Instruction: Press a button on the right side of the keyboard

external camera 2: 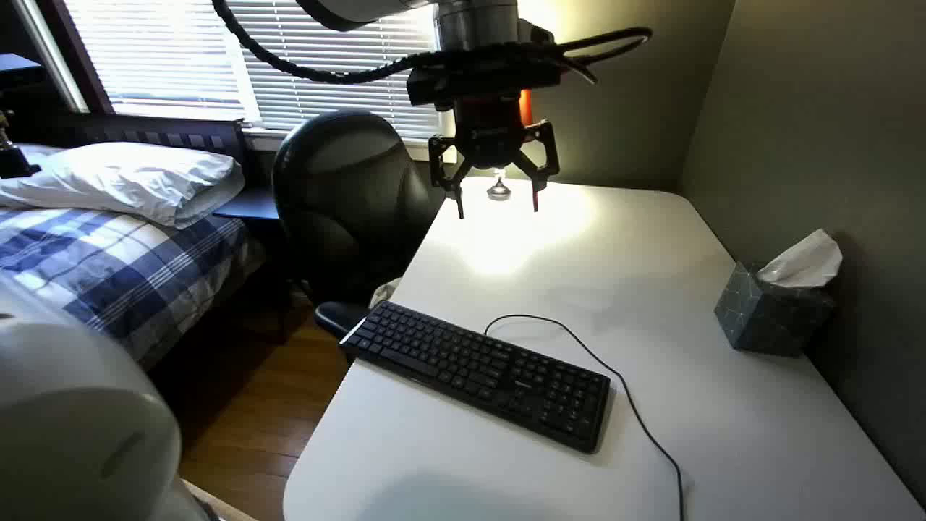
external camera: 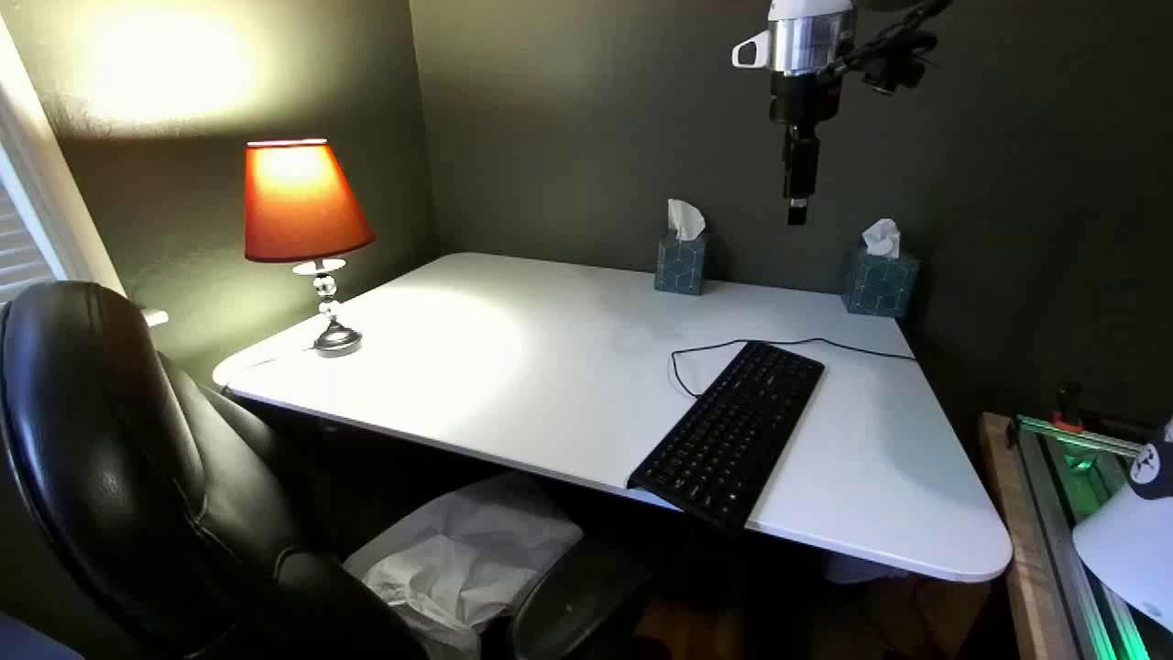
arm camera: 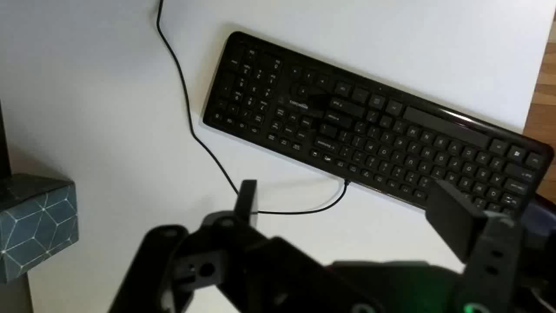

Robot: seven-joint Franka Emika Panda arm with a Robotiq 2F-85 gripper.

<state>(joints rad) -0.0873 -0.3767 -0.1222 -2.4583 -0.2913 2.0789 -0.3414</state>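
Observation:
The black keyboard lies flat on the white table, in both exterior views [external camera: 733,431] [external camera 2: 477,369] and in the wrist view [arm camera: 373,126]. Its number pad end shows at the right in an exterior view [external camera 2: 568,398] and at the upper left in the wrist view. Its thin black cable [arm camera: 295,213] leaves the rear edge. My gripper is open and empty, high above the table, in both exterior views [external camera: 797,215] [external camera 2: 498,212] and in the wrist view [arm camera: 345,195]. It touches nothing. In the wrist view one finger hides some keys at the letter end.
A tissue box [external camera 2: 770,307] stands by the wall; another [external camera: 882,280] stands at the table's corner. A lit red lamp [external camera: 302,202] stands at the far end. A black chair [external camera 2: 347,210] is at the table's front edge. The keyboard's letter end reaches that edge.

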